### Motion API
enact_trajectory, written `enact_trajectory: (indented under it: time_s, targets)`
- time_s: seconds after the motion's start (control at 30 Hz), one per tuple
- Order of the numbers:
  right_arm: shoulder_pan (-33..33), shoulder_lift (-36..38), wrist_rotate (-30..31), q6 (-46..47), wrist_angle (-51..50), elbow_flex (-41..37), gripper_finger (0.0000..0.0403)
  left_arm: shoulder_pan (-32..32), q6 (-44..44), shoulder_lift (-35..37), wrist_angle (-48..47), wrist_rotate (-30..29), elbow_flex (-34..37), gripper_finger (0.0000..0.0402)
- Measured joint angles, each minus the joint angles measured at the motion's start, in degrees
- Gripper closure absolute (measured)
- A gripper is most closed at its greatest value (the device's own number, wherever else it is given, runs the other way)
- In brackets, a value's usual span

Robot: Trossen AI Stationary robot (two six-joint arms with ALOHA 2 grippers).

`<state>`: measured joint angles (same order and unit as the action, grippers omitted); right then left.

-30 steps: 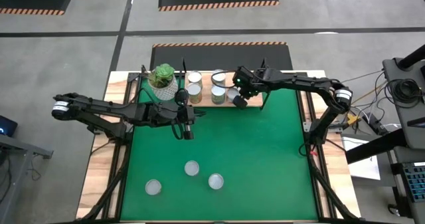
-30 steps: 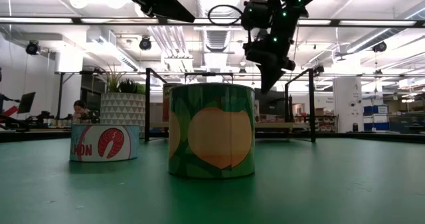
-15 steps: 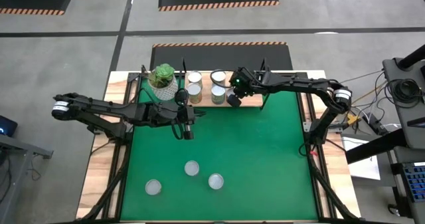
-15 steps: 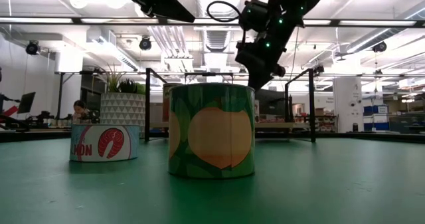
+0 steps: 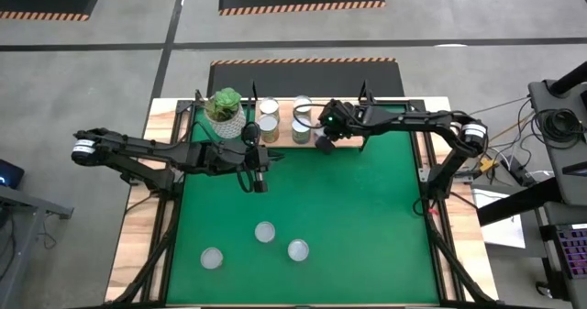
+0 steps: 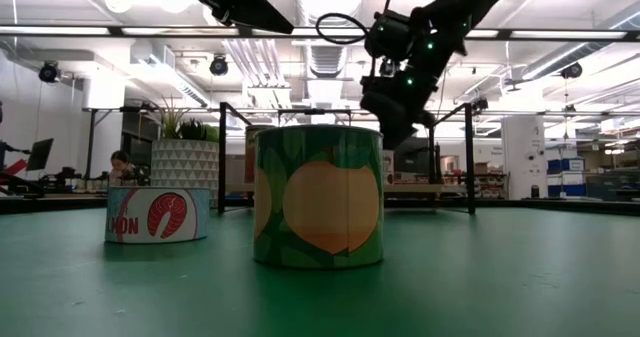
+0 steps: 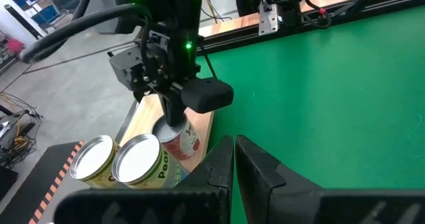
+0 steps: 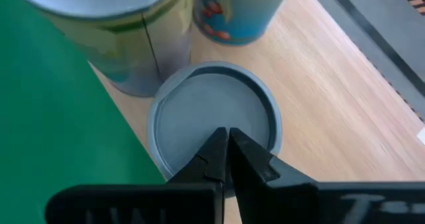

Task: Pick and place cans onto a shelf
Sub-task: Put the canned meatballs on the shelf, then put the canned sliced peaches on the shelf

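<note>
**Right gripper poised over a can on the shelf**

A green mat (image 5: 348, 208) covers the table in an open workshop. At left, the left gripper (image 5: 260, 182) hangs over bare mat, fingers (image 7: 219, 167) pressed together, holding nothing. Three cans (image 5: 264, 232) stand on the near mat. At the far edge, the shelf (image 8: 332, 98) carries more cans beside a potted plant (image 5: 226, 107). The right gripper (image 5: 323, 144) hovers over the shelf can (image 8: 212, 121), its fingers (image 8: 255, 161) closed and empty. The right wrist view shows that can's grey lid.
</note>
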<state>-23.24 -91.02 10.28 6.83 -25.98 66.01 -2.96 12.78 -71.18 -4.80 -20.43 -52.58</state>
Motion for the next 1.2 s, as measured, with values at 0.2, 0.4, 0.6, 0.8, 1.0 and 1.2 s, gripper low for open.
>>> enact_trajectory:
  time_s: [0.2,0.4,0.6,0.8,1.0,1.2]
  targets:
    - [0.0,0.0,0.0,0.2,-4.4,1.5,0.0394,0.0,0.0,0.0,0.0,0.0,0.0,0.0402]
    - [0.0,-0.1,-0.3,0.6,-5.7,2.9,0.0394,0.0,0.0,0.0,0.0,0.0,0.0,0.0402]
    - [0.4,-0.2,-0.1,0.7,-5.4,4.6,0.0394,0.0,0.0,0.0,0.0,0.0,0.0,0.0402]
    - [2.6,1.5,0.2,1.1,-5.6,5.6,0.0394,0.0,0.0,0.0,0.0,0.0,0.0,0.0402]
    - [8.9,6.1,0.2,2.4,-8.8,5.5,0.0394,0.0,-1.9,0.0,0.1,2.6,0.0,0.0402]
    - [21.6,9.6,0.1,3.6,-9.2,3.2,0.0394,-1.0,-4.6,0.0,0.5,9.3,0.0,0.0402]
